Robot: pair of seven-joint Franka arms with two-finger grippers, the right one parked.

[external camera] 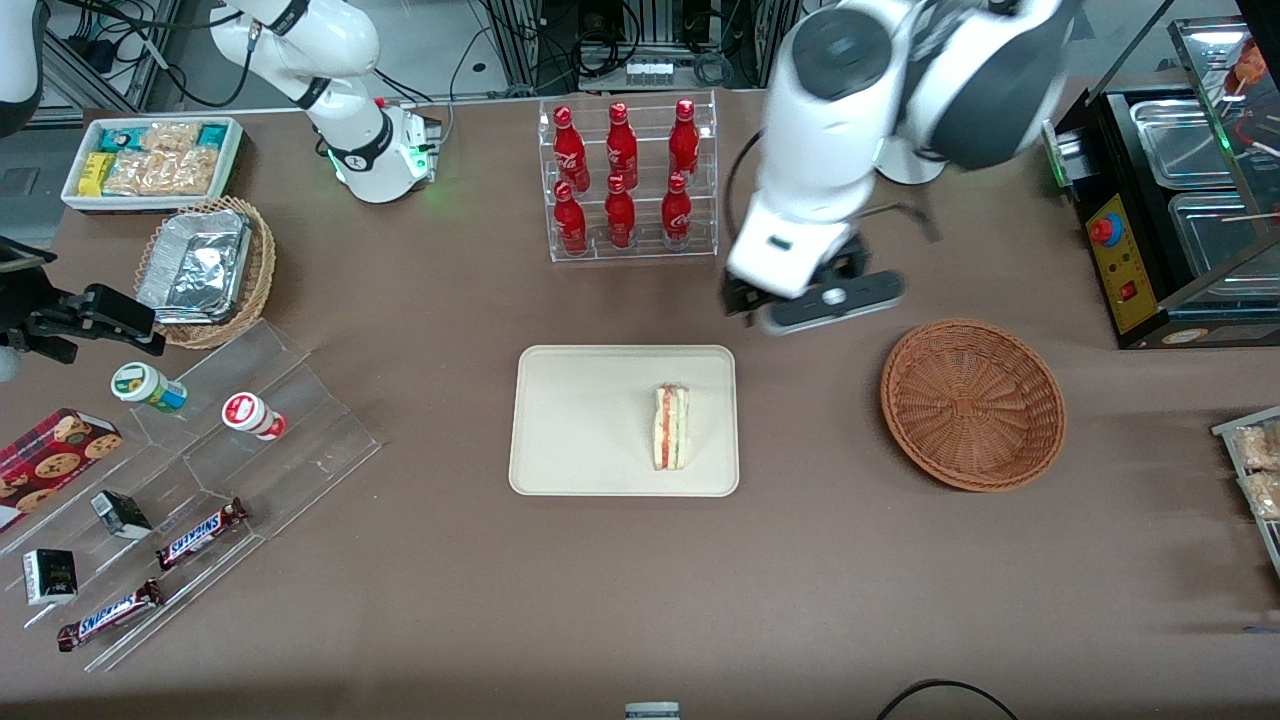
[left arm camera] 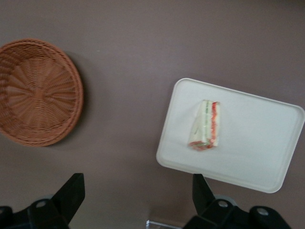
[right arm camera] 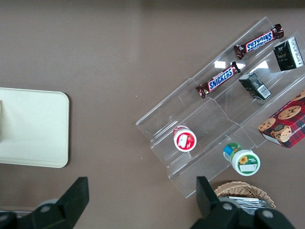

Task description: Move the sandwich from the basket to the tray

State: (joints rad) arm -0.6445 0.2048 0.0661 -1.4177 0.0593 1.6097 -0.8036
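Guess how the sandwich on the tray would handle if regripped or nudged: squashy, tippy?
The sandwich looks like soft bread, so it probably squashes easily. It rests on its edge on the tray, so it could tip. The gripper is open, above the table.

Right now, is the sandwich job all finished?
Looks finished. The sandwich lies on the tray, and the basket holds nothing. The gripper hangs above the table, between the bottle rack and the basket, jaws open and holding nothing. Nothing seems left.

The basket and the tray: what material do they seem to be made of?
The basket looks like reddish-brown woven wicker with visible radiating strands. The tray looks like matte cream plastic or moulded fibre. The gripper, open, hovers above the table.
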